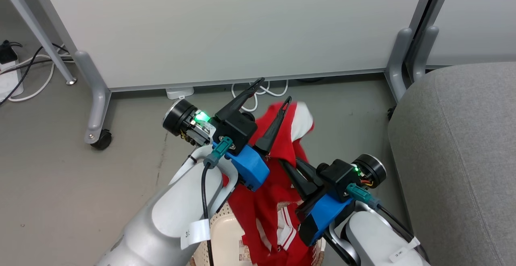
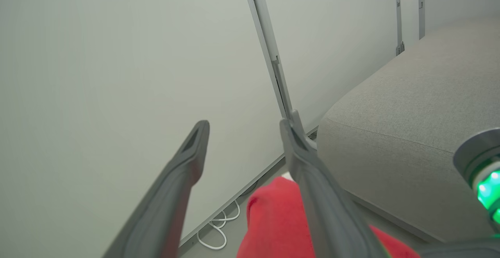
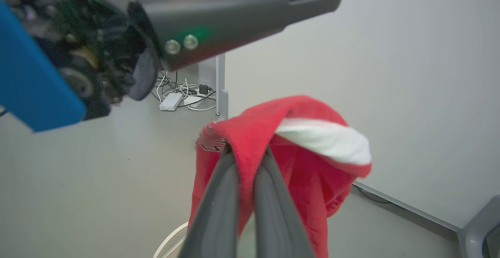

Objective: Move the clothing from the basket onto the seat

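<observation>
the right tool (image 3: 247, 154) is clamped on a fold of the red clothing (image 1: 266, 201) and holds it up above the basket (image 1: 221, 233) at the near edge, the cloth's lower part hanging down into it. the left tool (image 1: 273, 92) stands with its fingers apart, gripping nothing, just beside the cloth's top. the grey seat (image 1: 455, 157) lies to the right.

Pale partition panels (image 1: 225, 28) stand on grey legs (image 1: 94, 96), one with a black caster (image 1: 100, 140), over a dull grey floor (image 1: 52, 177), where white cables (image 1: 258, 94) coil under the panel's edge and more wires (image 1: 28, 76) trail at far left.
</observation>
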You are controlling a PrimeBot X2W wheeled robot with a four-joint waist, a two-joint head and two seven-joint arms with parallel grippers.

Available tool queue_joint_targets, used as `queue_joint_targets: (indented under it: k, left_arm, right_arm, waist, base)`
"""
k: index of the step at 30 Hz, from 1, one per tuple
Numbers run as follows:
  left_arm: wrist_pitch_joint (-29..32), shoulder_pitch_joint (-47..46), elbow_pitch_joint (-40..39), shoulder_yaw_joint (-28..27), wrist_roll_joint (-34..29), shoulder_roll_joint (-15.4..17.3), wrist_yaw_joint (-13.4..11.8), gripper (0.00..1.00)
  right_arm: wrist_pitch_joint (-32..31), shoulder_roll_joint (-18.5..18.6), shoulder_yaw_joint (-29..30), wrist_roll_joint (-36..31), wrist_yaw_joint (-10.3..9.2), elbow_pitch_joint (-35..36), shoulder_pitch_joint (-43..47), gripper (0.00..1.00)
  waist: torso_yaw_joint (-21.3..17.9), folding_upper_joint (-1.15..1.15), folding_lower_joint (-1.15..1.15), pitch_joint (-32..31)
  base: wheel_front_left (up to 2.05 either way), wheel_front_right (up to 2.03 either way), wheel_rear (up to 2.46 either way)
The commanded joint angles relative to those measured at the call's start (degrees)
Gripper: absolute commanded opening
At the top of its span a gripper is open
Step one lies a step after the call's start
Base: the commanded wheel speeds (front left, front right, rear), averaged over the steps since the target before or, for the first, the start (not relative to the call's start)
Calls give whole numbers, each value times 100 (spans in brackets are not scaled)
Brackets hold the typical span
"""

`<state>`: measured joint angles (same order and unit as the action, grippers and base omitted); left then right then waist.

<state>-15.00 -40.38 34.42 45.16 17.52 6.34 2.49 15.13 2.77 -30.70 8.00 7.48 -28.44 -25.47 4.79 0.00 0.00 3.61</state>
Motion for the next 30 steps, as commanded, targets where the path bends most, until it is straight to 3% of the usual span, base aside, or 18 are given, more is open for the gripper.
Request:
queue_joint_targets:
  k: [1, 13, 30]
  left_arm:
    - [-27, 38, -40, -52, -35, 1, -31, 100]
    - [-27, 164, -28, -109, -11, 19, 42, 100]
    - [-27, 264, -129, -41, -7, -52, 162, 100]
  right_arm:
    - [3, 22, 28, 20, 2, 17, 54, 0]
    - [4, 21, 290, -19, 3, 56, 180, 0]
    - [4, 160, 1463, -347, 2, 391, -141, 0]
  waist:
    - [-3, 0, 0, -12]
    - [-51, 0, 0, -42]
    - [-572, 0, 0, 332]
  base:
    - [0, 0, 0]
    - [0, 0, 0]
    - [0, 0, 0]
